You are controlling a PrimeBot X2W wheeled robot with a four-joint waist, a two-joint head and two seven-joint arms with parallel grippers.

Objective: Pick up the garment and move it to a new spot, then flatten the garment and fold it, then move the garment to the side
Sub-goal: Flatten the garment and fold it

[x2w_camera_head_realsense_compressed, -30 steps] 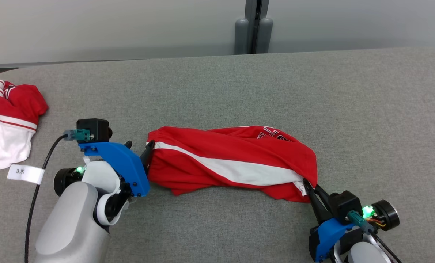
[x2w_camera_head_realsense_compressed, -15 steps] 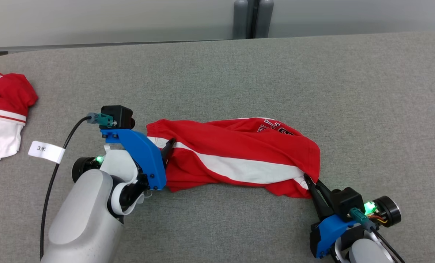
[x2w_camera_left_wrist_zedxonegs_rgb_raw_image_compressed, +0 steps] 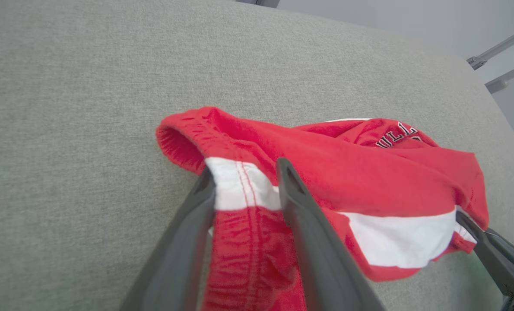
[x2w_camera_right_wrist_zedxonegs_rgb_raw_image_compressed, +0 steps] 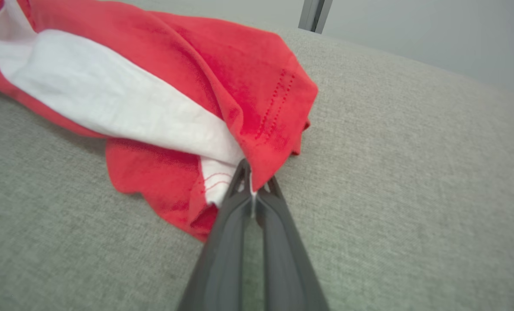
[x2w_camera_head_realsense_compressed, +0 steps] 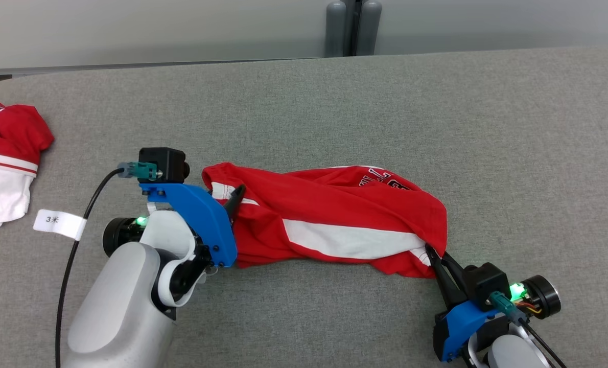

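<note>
A red garment [x2w_camera_head_realsense_compressed: 334, 214] with a white stripe and lettering lies bunched in a long roll across the grey table [x2w_camera_head_realsense_compressed: 334, 112]. My left gripper [x2w_camera_head_realsense_compressed: 232, 198] is at its left end, open, and its two fingers straddle the elastic edge and white stripe [x2w_camera_left_wrist_zedxonegs_rgb_raw_image_compressed: 239, 190] in the left wrist view. The cloth sits between the fingers [x2w_camera_left_wrist_zedxonegs_rgb_raw_image_compressed: 183, 242] with a gap still showing. My right gripper [x2w_camera_head_realsense_compressed: 430, 251] is shut on the garment's lower right corner. In the right wrist view the fingertips [x2w_camera_right_wrist_zedxonegs_rgb_raw_image_compressed: 250, 175] pinch the red and white hem.
A second red and white garment [x2w_camera_head_realsense_compressed: 2, 153] lies crumpled at the table's left edge. A black cable with a white tag [x2w_camera_head_realsense_compressed: 59, 224] trails from my left wrist. Bare grey cloth stretches behind and to the right of the garment. Two grey posts [x2w_camera_head_realsense_compressed: 352, 25] stand beyond the far edge.
My left gripper has moved right onto the garment's left end and its fingers have begun to narrow around the cloth. The right gripper holds still. The head camera has tilted a little.
</note>
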